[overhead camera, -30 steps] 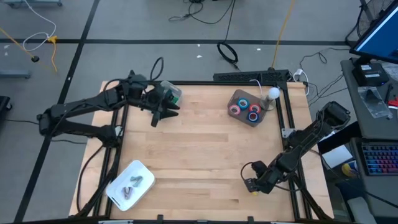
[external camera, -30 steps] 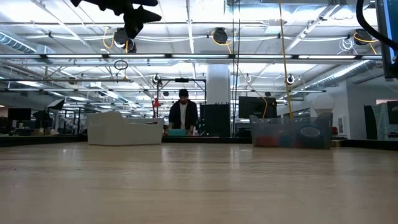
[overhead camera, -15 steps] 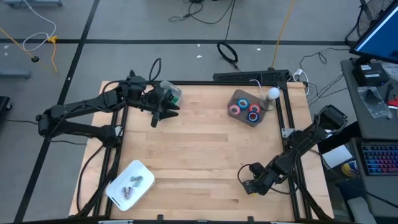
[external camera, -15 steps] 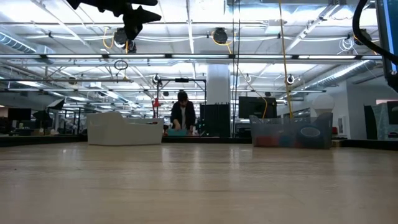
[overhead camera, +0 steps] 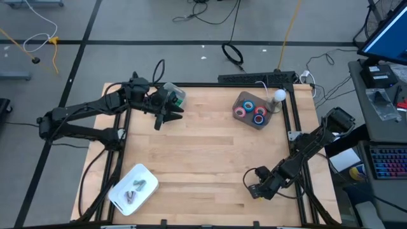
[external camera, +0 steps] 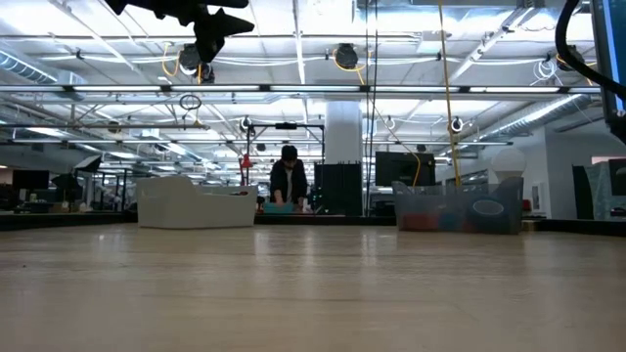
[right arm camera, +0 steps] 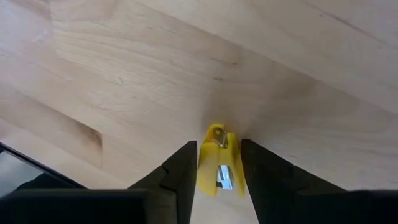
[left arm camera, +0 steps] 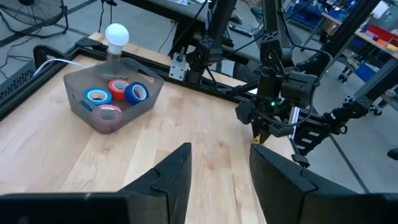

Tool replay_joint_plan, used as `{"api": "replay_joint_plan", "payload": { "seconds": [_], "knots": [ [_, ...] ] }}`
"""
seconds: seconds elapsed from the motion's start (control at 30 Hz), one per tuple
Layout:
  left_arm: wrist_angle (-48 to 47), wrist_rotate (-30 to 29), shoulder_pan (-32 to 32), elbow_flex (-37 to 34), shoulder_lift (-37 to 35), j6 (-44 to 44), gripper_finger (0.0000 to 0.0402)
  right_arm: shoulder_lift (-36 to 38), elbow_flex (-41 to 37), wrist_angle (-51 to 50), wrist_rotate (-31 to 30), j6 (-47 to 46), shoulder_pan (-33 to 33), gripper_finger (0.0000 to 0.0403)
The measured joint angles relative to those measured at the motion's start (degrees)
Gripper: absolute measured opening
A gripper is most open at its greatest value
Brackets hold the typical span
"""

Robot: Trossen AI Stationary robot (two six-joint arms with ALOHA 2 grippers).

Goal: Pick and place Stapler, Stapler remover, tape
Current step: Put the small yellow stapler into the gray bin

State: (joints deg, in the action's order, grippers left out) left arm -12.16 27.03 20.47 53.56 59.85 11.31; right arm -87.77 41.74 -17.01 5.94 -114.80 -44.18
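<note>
Item one: a grey translucent bin (overhead camera: pixel 245 118) at the far right of the wooden table (overhead camera: pixel 203 159), beside a white bulb (overhead camera: pixel 279 95) at the table's edge. It holds the tape (overhead camera: pixel 251 111): four small rolls, two red and two blue, lying close together on the bin's floor; the left wrist view shows them as well (left arm camera: pixel 112 95).

Item two: a white tray (overhead camera: pixel 145 173) at the near left corner of the table. Inside lie two small grey metallic objects (overhead camera: pixel 135 189), too small to identify.

Item three: a small yellow staple remover (right arm camera: pixel 218 161), pinched between the fingers of the right gripper (overhead camera: pixel 257 191), which points down at the near right part of the table, well apart from both containers. The right wrist view shows the yellow piece's tip at or just above the wood; contact cannot be told.

Item four: the left gripper (overhead camera: pixel 160 119), raised over the far left part of the table, its fingers spread with nothing between them. The left wrist view looks across to the bin and the right arm.

In the room beyond the table, a person (external camera: pixel 289 181) bends over a bench.
</note>
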Motion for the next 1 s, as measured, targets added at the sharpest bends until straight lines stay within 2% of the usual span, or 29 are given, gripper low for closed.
{"api": "replay_joint_plan", "payload": {
  "seconds": [0.3,0.53,0.7,0.93,1.0],
  "knots": [
    [-0.02,-0.04,-0.71,0.0,0.03,0.15,0.0163,-0.05,-0.07,-0.22,-4.26,1.98,0.44,0.0049],
    [-0.02,-0.07,-2.81,0.02,0.05,3.61,0.0163,0.73,-0.12,-0.08,-10.51,6.82,4.11,0.0053],
    [0.13,-0.07,-4.97,0.09,1.69,7.82,0.0163,5.02,-0.52,1.17,-17.32,16.99,9.92,0.0051],
    [2.12,-0.09,-9.81,0.11,7.45,10.09,0.0163,15.46,-0.33,14.67,-25.75,37.92,20.28,0.0051],
    [4.81,-0.11,-11.22,0.11,9.39,10.25,0.0163,18.05,-0.31,20.38,-26.08,44.78,23.39,0.0051]
  ]
}}
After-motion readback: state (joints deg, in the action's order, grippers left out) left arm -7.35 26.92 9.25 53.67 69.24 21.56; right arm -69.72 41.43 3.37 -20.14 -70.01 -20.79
